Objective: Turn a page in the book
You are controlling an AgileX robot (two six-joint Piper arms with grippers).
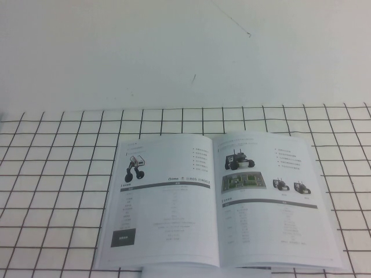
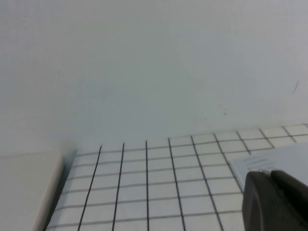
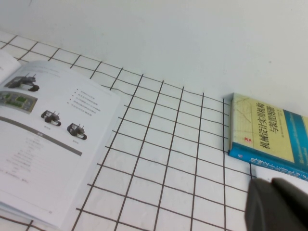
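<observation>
The book (image 1: 217,200) lies open and flat on the black-gridded white cloth (image 1: 58,174), spine running away from me. Its right page (image 1: 269,197) shows small wheeled robots and a grey bar; the left page (image 1: 162,200) shows one robot and a dark square. Neither arm shows in the high view. My left gripper (image 2: 270,175) is shut and empty, hovering off the book's left side. Off the book's right side, my right gripper (image 3: 270,184) is shut with nothing in it, and the right page (image 3: 43,139) lies well apart from it.
A blue and yellow hardback (image 3: 269,132) lies on the cloth to the right, close to the right gripper. A white block (image 2: 24,187) sits at the cloth's left edge. A white wall stands behind the cloth.
</observation>
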